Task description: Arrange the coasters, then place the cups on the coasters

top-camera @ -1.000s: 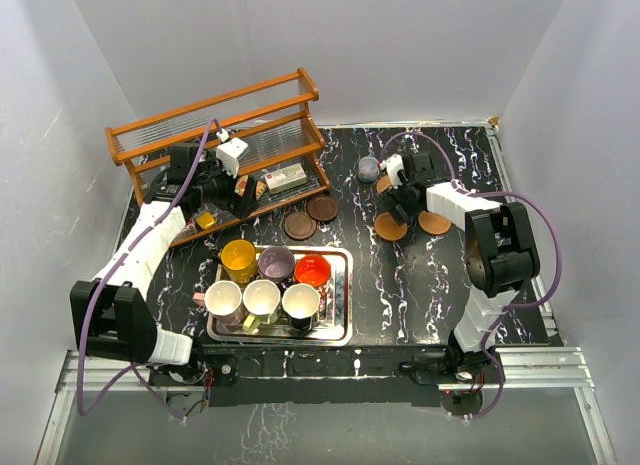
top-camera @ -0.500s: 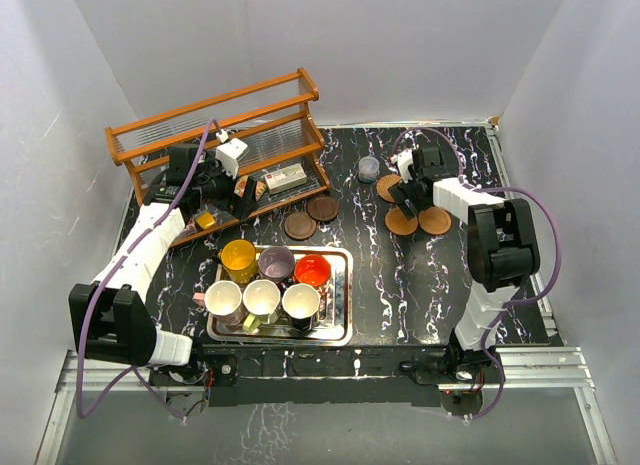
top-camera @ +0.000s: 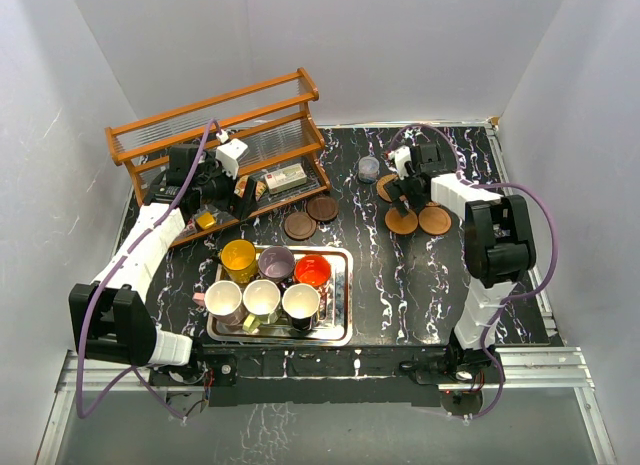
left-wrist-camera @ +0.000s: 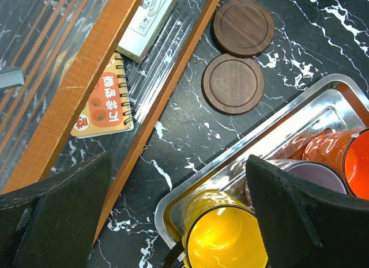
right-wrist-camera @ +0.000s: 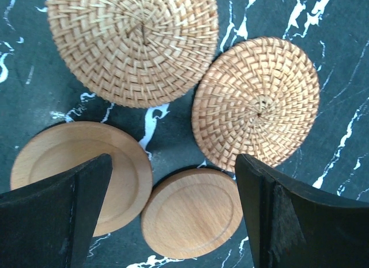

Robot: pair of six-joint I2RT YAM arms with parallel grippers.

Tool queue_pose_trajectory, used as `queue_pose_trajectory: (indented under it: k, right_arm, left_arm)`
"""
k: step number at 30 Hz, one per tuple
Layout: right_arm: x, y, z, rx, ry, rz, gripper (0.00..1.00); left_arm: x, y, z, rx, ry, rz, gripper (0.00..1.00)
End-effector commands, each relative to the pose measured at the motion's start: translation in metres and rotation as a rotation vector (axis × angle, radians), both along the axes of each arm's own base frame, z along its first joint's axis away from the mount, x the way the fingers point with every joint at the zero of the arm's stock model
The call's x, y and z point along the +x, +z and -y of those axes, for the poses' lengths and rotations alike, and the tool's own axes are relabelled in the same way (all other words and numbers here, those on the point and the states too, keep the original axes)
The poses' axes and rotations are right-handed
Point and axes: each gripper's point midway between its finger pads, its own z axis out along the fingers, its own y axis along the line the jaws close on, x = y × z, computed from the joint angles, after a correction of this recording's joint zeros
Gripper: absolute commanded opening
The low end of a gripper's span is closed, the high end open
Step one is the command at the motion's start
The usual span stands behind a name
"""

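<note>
Woven rattan coasters (right-wrist-camera: 131, 43) and smooth wooden coasters (right-wrist-camera: 193, 213) cluster, nearly touching, far right on the black marbled table (top-camera: 400, 285), beneath the right gripper (right-wrist-camera: 173, 164), spread and empty. Arranging looks the current step: next, pinch one thin edge. Two dark brown coasters (top-camera: 300, 225) lie mid-table; handled mugs (top-camera: 262, 297) wait in the steel tray (top-camera: 347, 285), where the left gripper (left-wrist-camera: 179, 164), also spread, faces them. A grey-blue pot (top-camera: 369, 168) crowds the cluster.

Six mugs (top-camera: 261, 297) stand packed in the tray (top-camera: 346, 285), and only its right strip is bare. Left of the tray, the left arm (top-camera: 145, 240) and the wooden rack (top-camera: 215, 115) crowd the approach. Two dark coasters (top-camera: 300, 225) lie just behind the tray. Right of the tray, bare tabletop (top-camera: 400, 285) runs open to the right arm (top-camera: 490, 247).
</note>
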Motion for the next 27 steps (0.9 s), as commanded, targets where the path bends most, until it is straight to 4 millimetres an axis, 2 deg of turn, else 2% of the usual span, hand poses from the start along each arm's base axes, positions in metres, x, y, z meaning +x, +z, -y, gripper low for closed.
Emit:
queue_pose_trajectory:
  k: [1, 8, 14, 27]
  right_arm:
    - [-0.016, -0.019, -0.021, 0.042, 0.023, -0.082, 0.87]
    - [-0.011, -0.024, -0.036, 0.055, 0.033, -0.086, 0.87]
    - [-0.003, -0.024, -0.038, 0.047, 0.026, -0.076, 0.87]
    - [-0.004, -0.026, -0.052, 0.090, 0.047, -0.098, 0.87]
  left_arm:
    - [-0.006, 0.012, 0.003, -0.007, -0.028, 0.039, 0.99]
    - [-0.006, 0.012, 0.003, -0.009, -0.030, 0.037, 0.99]
    - [-0.007, 0.011, 0.003, -0.007, -0.034, 0.035, 0.99]
    - [-0.008, 0.009, 0.002, 0.002, -0.036, 0.036, 0.99]
